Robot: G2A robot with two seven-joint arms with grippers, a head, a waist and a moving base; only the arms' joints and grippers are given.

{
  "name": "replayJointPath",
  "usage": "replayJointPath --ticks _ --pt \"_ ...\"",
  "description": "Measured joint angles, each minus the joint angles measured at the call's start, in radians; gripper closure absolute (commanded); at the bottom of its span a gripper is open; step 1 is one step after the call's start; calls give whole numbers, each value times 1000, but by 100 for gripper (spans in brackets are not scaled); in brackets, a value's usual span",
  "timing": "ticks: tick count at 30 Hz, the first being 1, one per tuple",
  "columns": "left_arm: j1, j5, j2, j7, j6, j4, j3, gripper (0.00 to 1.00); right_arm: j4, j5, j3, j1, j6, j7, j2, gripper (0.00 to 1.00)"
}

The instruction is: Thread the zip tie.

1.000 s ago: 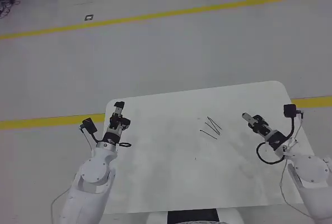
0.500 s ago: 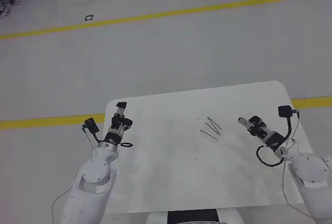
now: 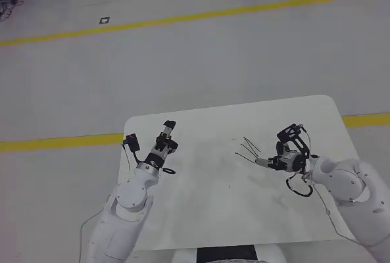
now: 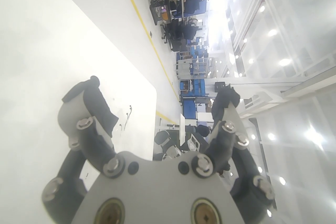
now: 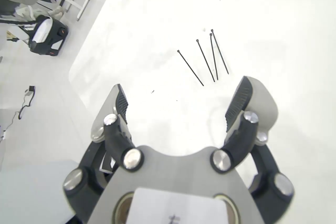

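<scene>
We are logging four zip ties point(image 3: 250, 148) lying on the bench point(image 3: 201, 197), long axes running 11-to-5 o'clock, near, at 11 o'clock of our closer right gripper point(image 3: 260, 162), fingers spread empty; left gripper point(image 3: 170, 124), likewise spread, hanging well apart.

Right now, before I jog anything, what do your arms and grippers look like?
Both arms have rounded white shells, with black cables looping at the wrists. The left gripper and right gripper each have a grey metal plate, silver screws and black linkages. The right one carries black ribbed pads; the left one's fingers look wrapped in black.
</scene>
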Motion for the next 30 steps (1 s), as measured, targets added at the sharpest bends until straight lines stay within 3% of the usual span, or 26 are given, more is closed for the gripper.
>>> replayJointPath --ticks 12,15,22,28,30 --pt "0 1 0 1 1 0 0 0 -2 0 -1 2 0 0 0 0" --pt "-9 7 -3 -2 20 0 23 0 -14 -85 -62 64 0 36 4 0" --pt "-16 1 -8 5 56 -2 49 0 72 -260 -290 292 0 140 17 0" --pt "-9 5 -8 -2 56 -9 50 0 150 -223 -500 458 0 179 28 0" --pt "-9 5 -8 -3 55 -9 50 0 150 -223 -499 456 0 180 29 0"
